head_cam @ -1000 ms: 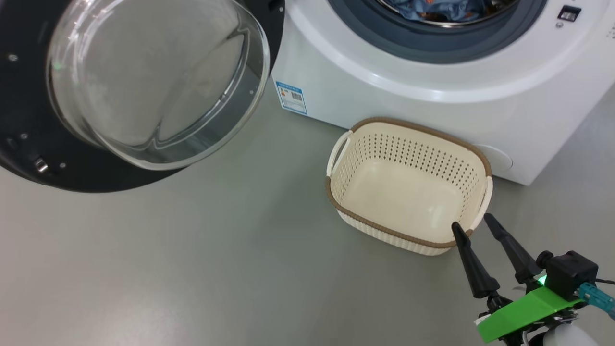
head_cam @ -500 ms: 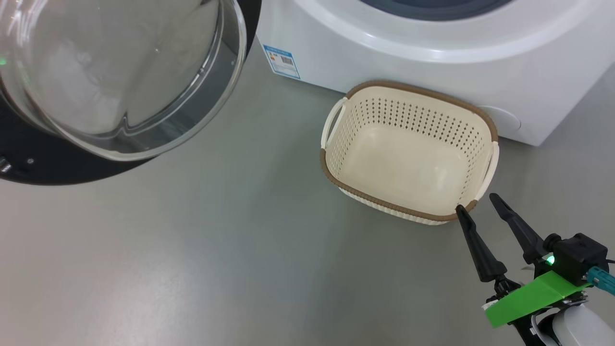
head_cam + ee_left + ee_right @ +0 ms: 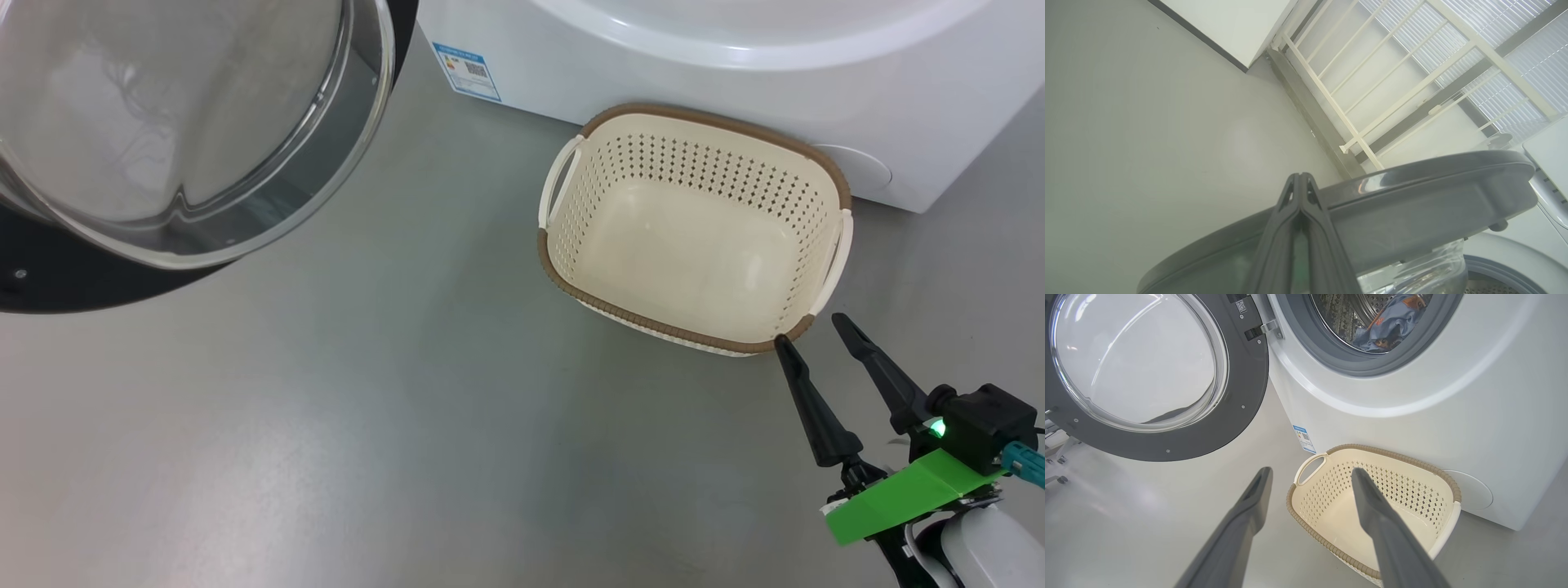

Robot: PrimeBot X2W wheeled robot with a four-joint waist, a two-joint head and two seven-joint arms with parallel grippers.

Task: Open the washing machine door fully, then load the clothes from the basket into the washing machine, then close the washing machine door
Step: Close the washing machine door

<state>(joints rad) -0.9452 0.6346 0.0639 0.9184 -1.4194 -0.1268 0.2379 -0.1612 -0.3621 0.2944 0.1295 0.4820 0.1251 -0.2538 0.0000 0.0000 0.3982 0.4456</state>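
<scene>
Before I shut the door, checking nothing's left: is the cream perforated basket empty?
Empty: the cream perforated plastic basket has a bare floor; blue printed clothes lie in the steel drum.

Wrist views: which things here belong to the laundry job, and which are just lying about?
Job:
washing machine
door, open
clothes, in the drum
basket, empty, beside the machine

Lying about:
white railing
window blinds behind it
</scene>
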